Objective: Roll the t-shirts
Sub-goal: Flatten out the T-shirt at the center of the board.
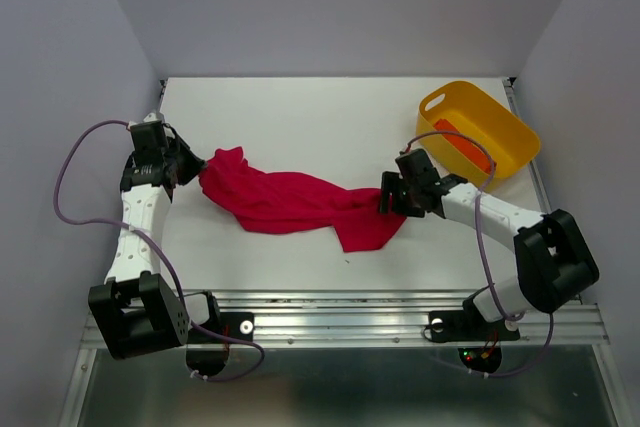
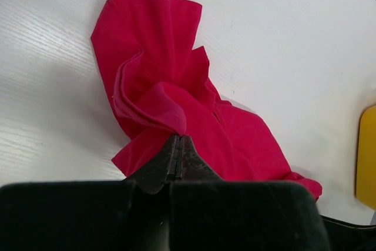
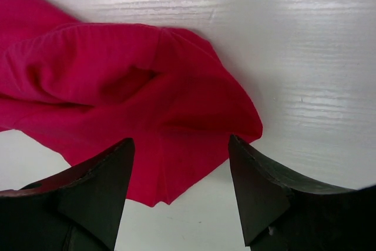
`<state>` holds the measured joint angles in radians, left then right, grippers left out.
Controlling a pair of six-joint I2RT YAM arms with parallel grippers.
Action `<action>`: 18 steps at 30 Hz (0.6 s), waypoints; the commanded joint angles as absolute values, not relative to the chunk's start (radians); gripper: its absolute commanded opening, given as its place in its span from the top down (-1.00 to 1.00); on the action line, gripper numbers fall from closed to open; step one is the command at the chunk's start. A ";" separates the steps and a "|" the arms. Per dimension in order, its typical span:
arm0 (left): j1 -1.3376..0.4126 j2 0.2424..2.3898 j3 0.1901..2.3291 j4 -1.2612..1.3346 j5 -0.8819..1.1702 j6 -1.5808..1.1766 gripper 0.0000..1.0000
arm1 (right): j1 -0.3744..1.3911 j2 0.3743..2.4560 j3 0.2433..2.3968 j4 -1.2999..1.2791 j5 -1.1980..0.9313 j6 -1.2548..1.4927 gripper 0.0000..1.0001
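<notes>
The crimson-red t-shirt (image 1: 290, 202) lies crumpled and stretched across the middle of the white table. My left gripper (image 1: 190, 169) is shut on a fold at its left end; in the left wrist view the closed fingertips (image 2: 178, 140) pinch the red cloth (image 2: 176, 92). My right gripper (image 1: 385, 199) is open at the shirt's right end; in the right wrist view its fingers (image 3: 100, 180) straddle the shirt's edge (image 3: 170, 121) without holding it. The orange t-shirt (image 1: 465, 147) is a compact bundle inside the yellow basket.
The yellow plastic basket (image 1: 500, 122) stands at the back right, close behind my right arm; its edge shows in the left wrist view (image 2: 367, 157). Grey walls enclose the table on three sides. A metal rail (image 1: 340, 322) runs along the near edge.
</notes>
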<state>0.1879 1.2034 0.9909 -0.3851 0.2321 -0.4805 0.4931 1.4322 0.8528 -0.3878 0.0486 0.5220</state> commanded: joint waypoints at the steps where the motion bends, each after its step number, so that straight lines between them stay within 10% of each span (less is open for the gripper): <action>1: 0.190 1.192 1.008 -0.373 0.233 -0.472 1.00 | 0.506 1.477 0.828 -0.319 0.037 0.549 -0.39; 5: 0.190 1.184 1.005 -0.374 0.232 -0.472 1.00 | 0.515 1.531 0.825 -0.279 0.035 0.545 -0.26; 13: 0.190 1.190 1.008 -0.367 0.230 -0.480 1.00 | 0.515 1.565 0.874 -0.261 0.052 0.529 0.98; 18: 0.190 1.259 1.061 -0.330 0.264 -0.494 1.00 | 0.515 1.566 1.053 -0.285 0.130 0.482 0.99</action>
<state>0.1879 1.2095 0.9913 -0.3836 0.2329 -0.4839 0.5056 1.5654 0.8967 -0.3218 0.0624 0.5274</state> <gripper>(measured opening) 0.022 0.022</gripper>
